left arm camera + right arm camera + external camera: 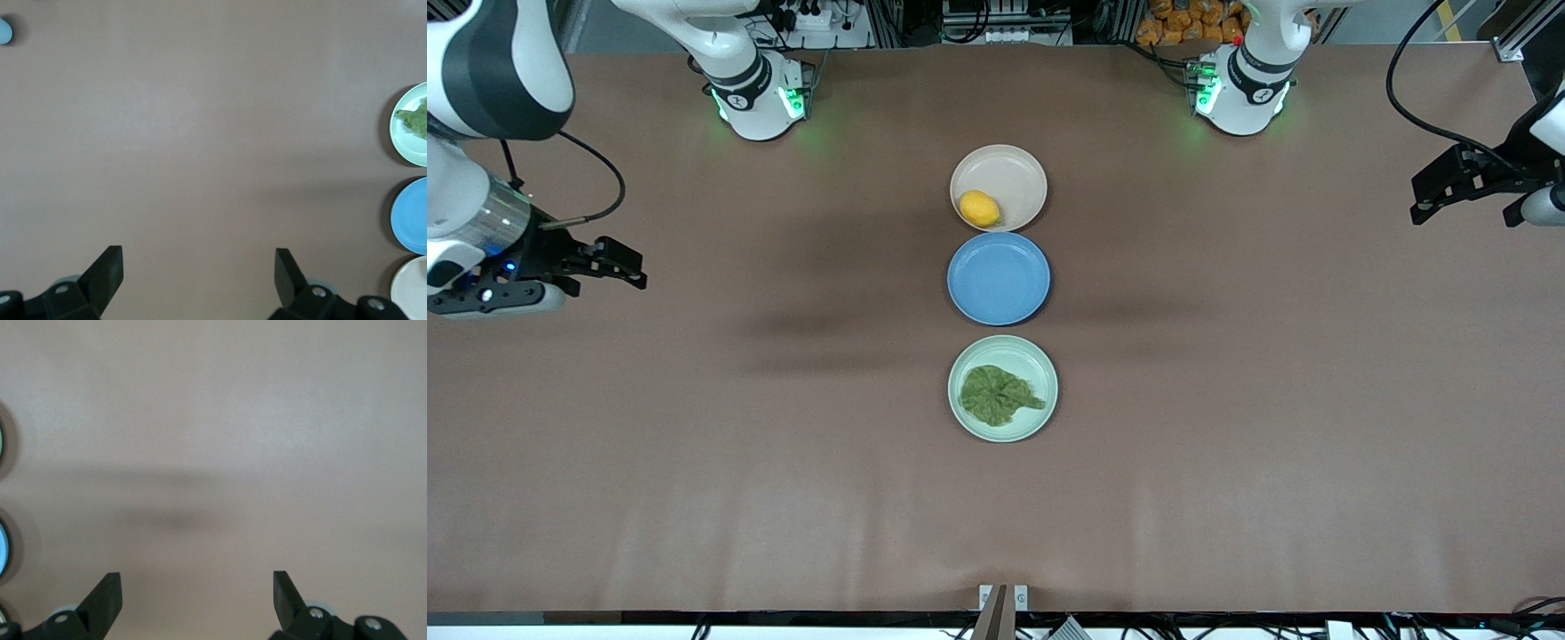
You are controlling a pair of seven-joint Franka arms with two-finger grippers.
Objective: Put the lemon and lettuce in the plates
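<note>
Lemon (979,208) lies in the beige plate (1018,171), lettuce (999,395) in the mint plate (1040,360). Left hand (1463,191) and right hand (609,264) hover spread open, empty, over the surface (1272,400).

- Counter (1227,462): one wide, flat surface under a plain brown covering. My two arm bases stand on its edge farthest from the front camera.
- Beige-pink plate (1016,169): round, shallow-rimmed, resting on the counter at mid-width, farthest from the front camera of the three plates in a row.
- Blue plate (999,278): same form, just beside the beige-pink plate and nearer to the front camera; rims all but touching.
- Mint-green plate (1003,350): same form, nearest to the front camera, set a little apart from the blue plate.
</note>
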